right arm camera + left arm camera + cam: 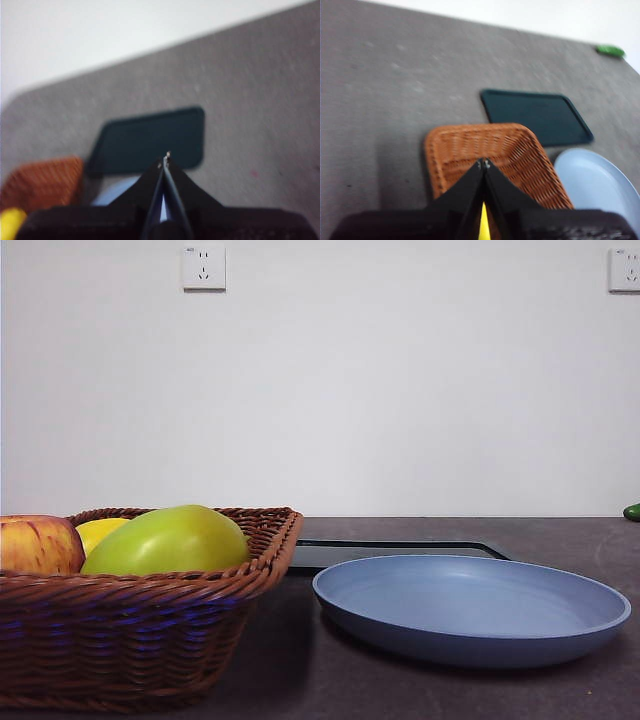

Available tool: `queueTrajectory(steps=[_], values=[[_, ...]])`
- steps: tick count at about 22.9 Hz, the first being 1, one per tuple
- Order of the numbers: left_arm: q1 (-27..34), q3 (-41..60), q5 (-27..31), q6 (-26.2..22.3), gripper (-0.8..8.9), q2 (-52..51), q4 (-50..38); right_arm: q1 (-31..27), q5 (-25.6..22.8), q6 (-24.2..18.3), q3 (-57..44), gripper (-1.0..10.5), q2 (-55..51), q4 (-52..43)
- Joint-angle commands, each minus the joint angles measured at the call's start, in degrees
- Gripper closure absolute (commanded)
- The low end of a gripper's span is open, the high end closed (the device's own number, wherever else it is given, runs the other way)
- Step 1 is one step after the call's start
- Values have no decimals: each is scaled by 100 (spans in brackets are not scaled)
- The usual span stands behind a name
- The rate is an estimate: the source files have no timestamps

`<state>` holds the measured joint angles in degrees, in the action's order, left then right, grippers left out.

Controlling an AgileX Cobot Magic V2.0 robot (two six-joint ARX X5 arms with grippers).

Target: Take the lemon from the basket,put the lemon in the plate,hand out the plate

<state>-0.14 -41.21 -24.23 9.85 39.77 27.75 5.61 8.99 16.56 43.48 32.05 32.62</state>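
Front view shows the lemon (100,531) in the basket (150,640), tucked behind a green fruit (168,540) and an apple (38,544), with the plate (470,608) just beside the basket on the tabletop (290,670); neither arm appears there. Only the wrist views show the jaws: the left gripper (483,163) clenched above the basket, the right gripper (166,157) clenched above the plate, a black tray (150,137) beyond.
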Motion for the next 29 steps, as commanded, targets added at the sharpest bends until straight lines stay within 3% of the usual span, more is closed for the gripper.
queueTrajectory(steps=[1, 6, 10, 12, 14, 15, 26, 29], values=[[-33, -479, -282, -435, 807, 452, 337, 9, 9, -549, 522, 943, 697, 693], [-271, -1113, -343, -863, 807, 1108, 1117, 9, 101, -1191, 1084, 943, 1849, 1742], [-640, -1414, -315, -999, 799, 1515, 1545, 9, 935, -1390, 1139, 879, 2785, 2227], [-780, -1414, -275, -990, 657, 1558, 1537, 22, 957, -1390, 1139, 783, 3171, 2236], [-863, -1414, -275, -990, 438, 1558, 1403, 22, 942, -1416, 1139, 653, 3574, 2144], [-890, -1414, -264, -988, 400, 1558, 1338, 22, 883, -1456, 1139, 621, 3744, 2087], [-1082, -1414, -271, -835, 398, 1569, 1436, 426, 916, -1403, 1139, 611, 5805, 885], [-1082, -1414, -166, -835, 398, 1569, 1436, 560, 920, -1311, 1137, 690, 6144, 686]])
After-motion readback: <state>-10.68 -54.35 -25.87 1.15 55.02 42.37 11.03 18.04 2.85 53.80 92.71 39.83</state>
